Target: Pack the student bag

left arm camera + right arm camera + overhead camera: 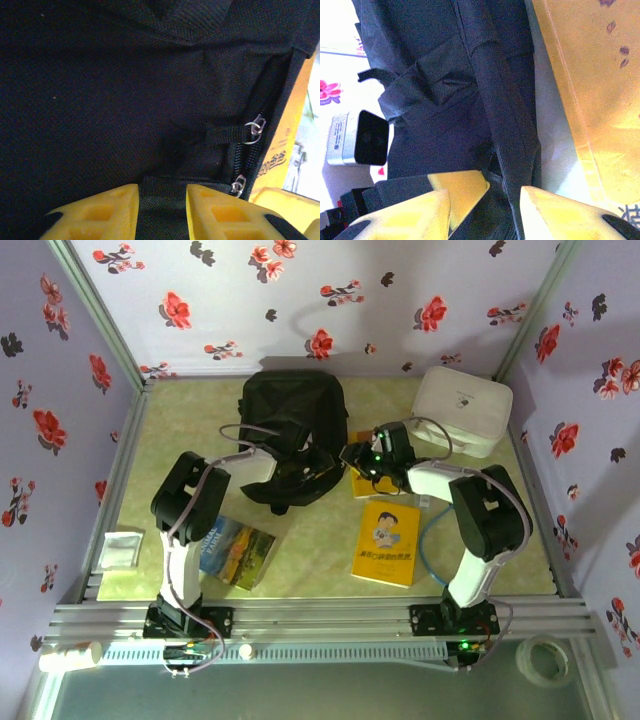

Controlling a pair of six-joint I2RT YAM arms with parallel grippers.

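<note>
From above, the student bag [293, 425] lay on the bench [320, 575], a yellow book [387, 542] nearer than it and a white case [462, 408] to its right, both unpacked. Left wrist: the left jaws stood open over bag fabric. Right wrist: its strap [505, 115] passed between the right jaws, grip unclear. Packing looked barely begun.

The yellow book [387, 542] bears dark Chinese characters, too small to read.
</note>
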